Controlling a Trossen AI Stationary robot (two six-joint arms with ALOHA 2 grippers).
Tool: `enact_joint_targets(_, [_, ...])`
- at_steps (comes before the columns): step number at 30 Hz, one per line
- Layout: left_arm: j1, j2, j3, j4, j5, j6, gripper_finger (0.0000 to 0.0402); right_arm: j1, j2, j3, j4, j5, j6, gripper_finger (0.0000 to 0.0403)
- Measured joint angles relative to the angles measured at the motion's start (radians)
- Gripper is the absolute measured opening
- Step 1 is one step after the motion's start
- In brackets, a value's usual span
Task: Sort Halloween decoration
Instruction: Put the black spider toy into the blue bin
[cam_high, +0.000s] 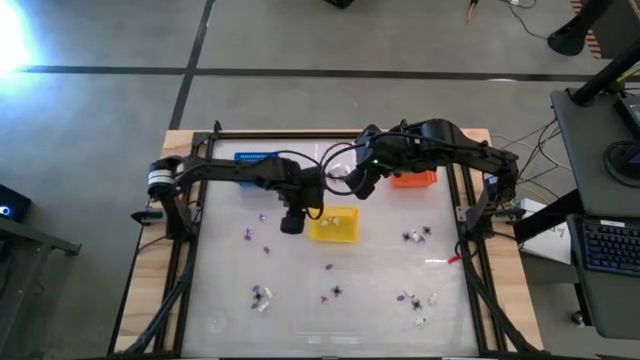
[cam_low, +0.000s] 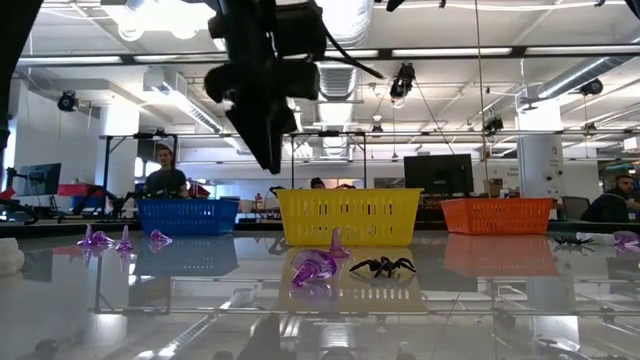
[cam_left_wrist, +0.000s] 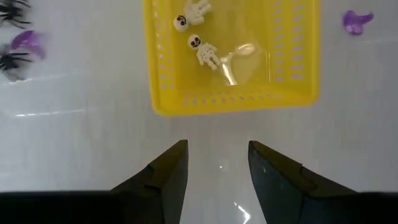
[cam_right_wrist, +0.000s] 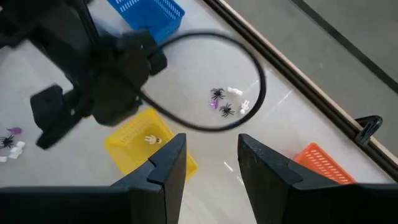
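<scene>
The yellow basket (cam_high: 335, 225) stands mid-table with two white skeleton trinkets (cam_left_wrist: 205, 51) lying on its floor. My left gripper (cam_left_wrist: 217, 149) hangs open above the table just left of this basket (cam_high: 291, 225), pointing steeply down, with nothing between its fingers. My right gripper (cam_right_wrist: 211, 143) is open and empty, held high behind the yellow basket (cam_high: 357, 185). Purple trinkets (cam_high: 249, 235), black spiders (cam_low: 383, 266) and white pieces (cam_high: 415, 298) lie scattered on the table top.
A blue basket (cam_high: 258, 157) stands at the far left and an orange basket (cam_high: 413, 179) at the far right. A black frame rail (cam_high: 190, 230) runs along the table's sides. A black cable (cam_right_wrist: 205, 81) loops from the left arm above the table. People sit in the room beyond.
</scene>
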Motion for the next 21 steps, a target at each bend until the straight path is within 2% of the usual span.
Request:
enact_joint_targets(5, [0.032, -0.091, -0.051, -0.008, -0.002, -0.013, 0.015, 0.005, 0.0, -0.008, 0.001, -0.089, 0.012, 0.0137])
enact_joint_targets(17, [0.061, -0.343, -0.226, -0.015, -0.005, -0.069, 0.015, 0.082, -0.008, -0.205, 0.0, -0.101, 0.183, 0.0137])
enact_joint_targets(21, [0.061, -0.43, -0.284, -0.013, -0.049, -0.083, 0.015, 0.112, -0.021, -0.299, -0.002, -0.102, 0.285, 0.0137])
